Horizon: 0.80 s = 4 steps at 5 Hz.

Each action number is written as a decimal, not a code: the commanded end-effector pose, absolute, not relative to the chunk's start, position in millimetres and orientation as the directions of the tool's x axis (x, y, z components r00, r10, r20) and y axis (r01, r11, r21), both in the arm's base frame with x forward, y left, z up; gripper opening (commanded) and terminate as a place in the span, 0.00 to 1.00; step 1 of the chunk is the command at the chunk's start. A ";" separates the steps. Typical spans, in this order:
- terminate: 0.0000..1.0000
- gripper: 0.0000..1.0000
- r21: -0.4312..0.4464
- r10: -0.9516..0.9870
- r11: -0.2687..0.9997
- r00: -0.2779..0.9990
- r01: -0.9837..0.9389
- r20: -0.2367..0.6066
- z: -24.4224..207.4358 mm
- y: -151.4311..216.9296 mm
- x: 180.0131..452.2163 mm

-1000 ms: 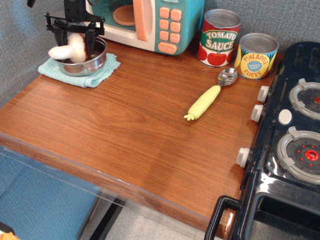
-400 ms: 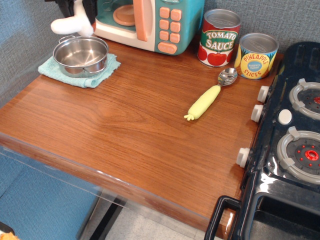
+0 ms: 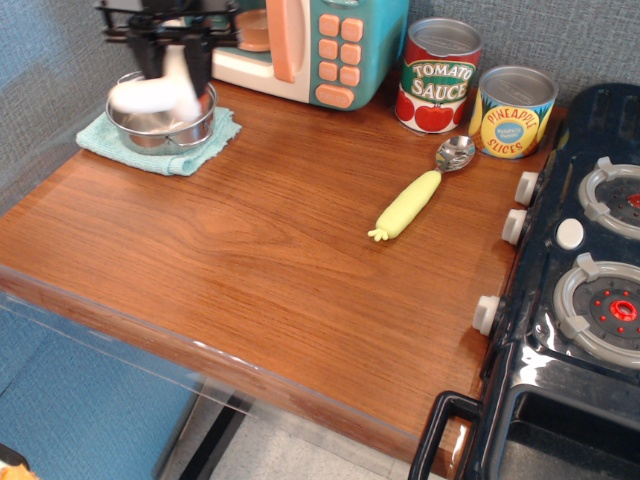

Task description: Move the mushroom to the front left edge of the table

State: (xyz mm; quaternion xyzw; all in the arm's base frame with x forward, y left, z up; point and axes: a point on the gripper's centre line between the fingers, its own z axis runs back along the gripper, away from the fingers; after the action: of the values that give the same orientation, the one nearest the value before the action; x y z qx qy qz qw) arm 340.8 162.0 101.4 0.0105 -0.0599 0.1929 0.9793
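My gripper (image 3: 175, 62) is at the back left, just above the steel pot (image 3: 190, 130). It is shut on the mushroom (image 3: 150, 92), whose white stem sticks out to the left and looks motion-blurred; the reddish-brown cap is mostly hidden between the fingers. The mushroom hangs over the pot's opening. The table (image 3: 280, 260) is glossy reddish-brown wood with a clear plastic strip (image 3: 120, 320) along its front edge. The front left part of the table is far from the gripper.
The pot stands on a teal cloth (image 3: 115, 145). A toy microwave (image 3: 320, 45) is at the back. Tomato sauce can (image 3: 438, 75) and pineapple can (image 3: 512, 110) stand back right. A yellow-handled spoon (image 3: 410, 200) lies mid-right. A black toy stove (image 3: 580, 290) fills the right side.
The gripper lifted the mushroom out of the pot to the frame's top edge, then came back down a little and shifted right, still holding it above the pot.
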 end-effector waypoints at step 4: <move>0.00 1.00 0.004 0.503 0.861 0.854 -0.508 0.131 99.6 233.0 276.9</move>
State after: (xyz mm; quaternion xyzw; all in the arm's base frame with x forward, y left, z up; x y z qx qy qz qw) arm 278.8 231.2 79.6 0.0052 -0.0390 0.2667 0.9630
